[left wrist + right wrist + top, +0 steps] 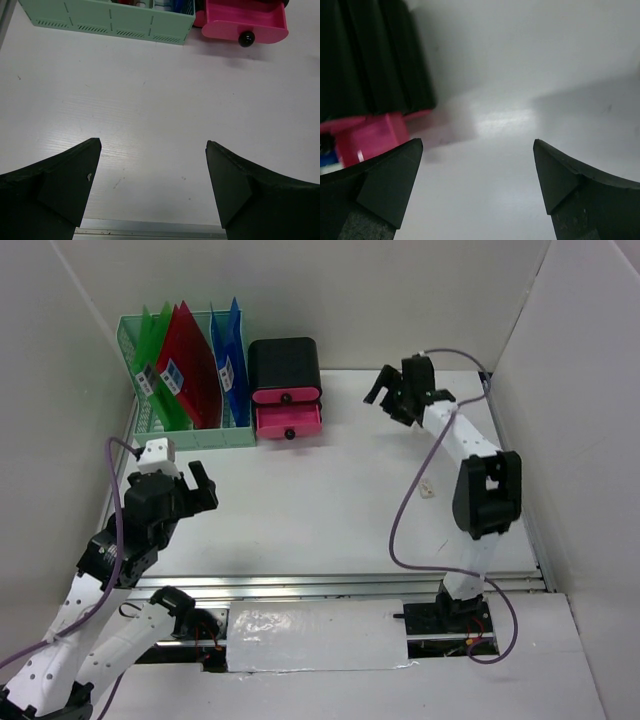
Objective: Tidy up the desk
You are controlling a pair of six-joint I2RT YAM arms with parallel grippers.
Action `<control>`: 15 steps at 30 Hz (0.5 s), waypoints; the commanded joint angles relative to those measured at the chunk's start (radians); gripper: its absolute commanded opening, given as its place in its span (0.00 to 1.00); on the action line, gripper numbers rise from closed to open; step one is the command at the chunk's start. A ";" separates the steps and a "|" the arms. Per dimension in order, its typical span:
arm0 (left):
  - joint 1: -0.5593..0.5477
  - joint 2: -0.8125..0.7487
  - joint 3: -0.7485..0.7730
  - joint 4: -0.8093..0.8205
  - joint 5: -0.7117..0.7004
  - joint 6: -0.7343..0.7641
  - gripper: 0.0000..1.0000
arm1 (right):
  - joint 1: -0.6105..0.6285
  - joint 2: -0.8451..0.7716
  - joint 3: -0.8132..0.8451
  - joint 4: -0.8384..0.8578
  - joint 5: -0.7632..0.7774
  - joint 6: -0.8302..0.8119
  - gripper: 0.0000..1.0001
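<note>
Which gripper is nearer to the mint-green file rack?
Left. The left gripper is open just in front of the mint-green file rack. The right gripper, also open, is on the far side of the black drawer box, which stands between it and the rack.

left tool (pixel 153 144) spread wide, empty; right tool (pixel 478 142) same.

Bright, even light is thrown from above, and the white worktop (pixel 330 500) is nearly washed out in the overhead view. Only soft, faint shadows are cast. In the left wrist view everything is held sharp, with a pale shadow laid under the pink drawer (pixel 245 22). In the right wrist view the black drawer box (pixel 370 55) is blurred, and a patch of glare is seen on the white surface beside it.
</note>
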 commanded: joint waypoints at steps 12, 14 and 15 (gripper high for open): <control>0.004 -0.010 0.000 0.015 -0.035 0.008 0.99 | -0.143 0.300 0.415 -0.391 0.156 -0.257 1.00; 0.004 -0.004 0.002 -0.005 -0.073 -0.012 1.00 | -0.143 0.287 0.383 -0.387 0.175 -0.260 1.00; 0.004 0.001 0.010 -0.019 -0.104 -0.027 1.00 | -0.146 0.278 0.373 -0.382 0.172 -0.266 1.00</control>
